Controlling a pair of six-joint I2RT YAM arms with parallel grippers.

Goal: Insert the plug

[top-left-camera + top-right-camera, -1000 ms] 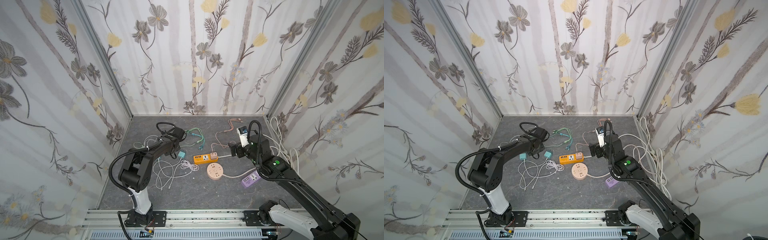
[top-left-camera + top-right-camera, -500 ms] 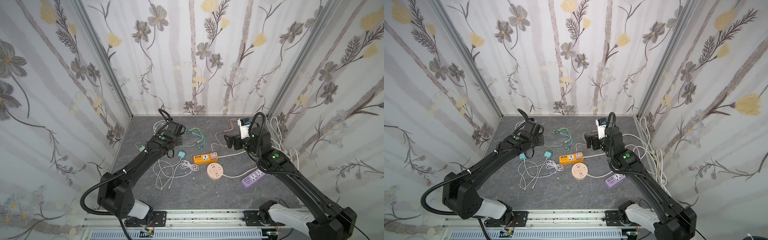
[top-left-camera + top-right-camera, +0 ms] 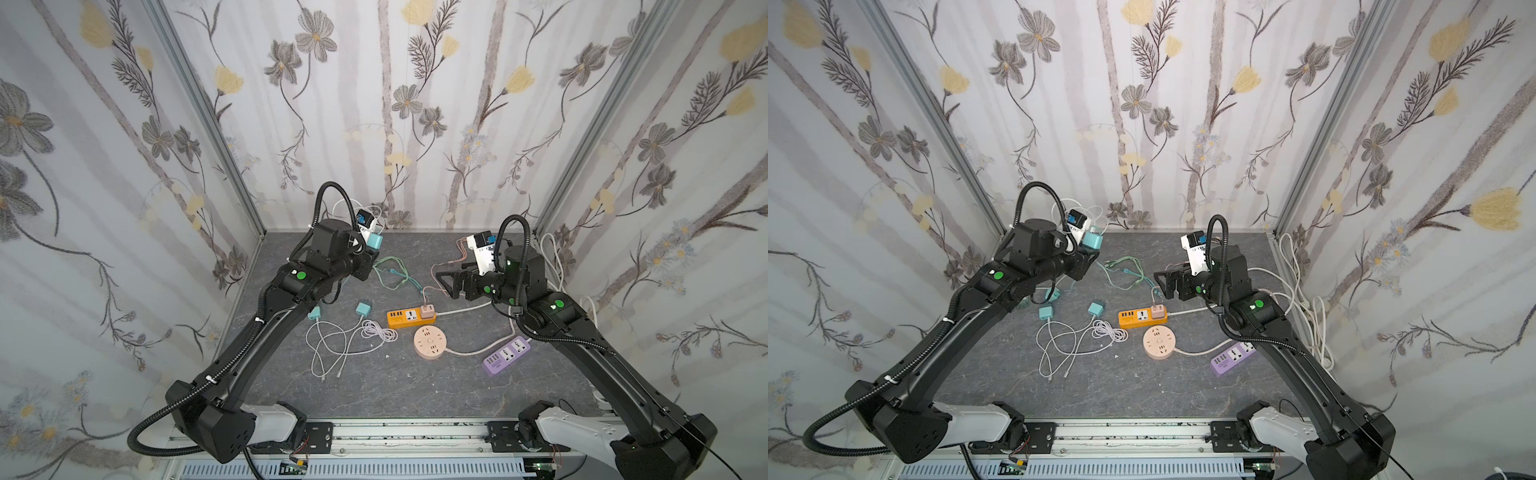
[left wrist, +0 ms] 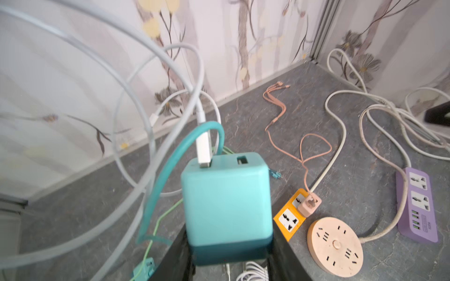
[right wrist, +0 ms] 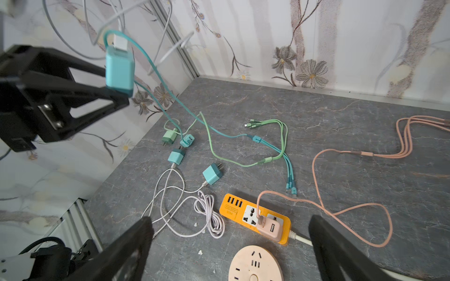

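The grey counter (image 3: 415, 390) carries the orange strip (image 3: 409, 318). Raised off the counter near that strip, the right pincer (image 3: 448, 283) hangs with its jaws wide apart. The left pincer (image 4: 231, 259) is clamped on the teal plug (image 4: 227, 194), which is held aloft near the back-left corner.

Your left gripper (image 3: 373, 250), low at 9 o'clock on the grey tabletop (image 3: 374, 390) a second ago, has swung up toward 11 o'clock as its arm unfolded. It now carries the teal cube-shaped charger plug (image 3: 375, 240) high near the back wall, hoisting the white cable (image 4: 201, 80) and teal cable (image 4: 152, 206) with it. Your right gripper (image 3: 444, 284) has risen too, hanging at 1 o'clock above the orange rectangular power strip (image 3: 409, 318).
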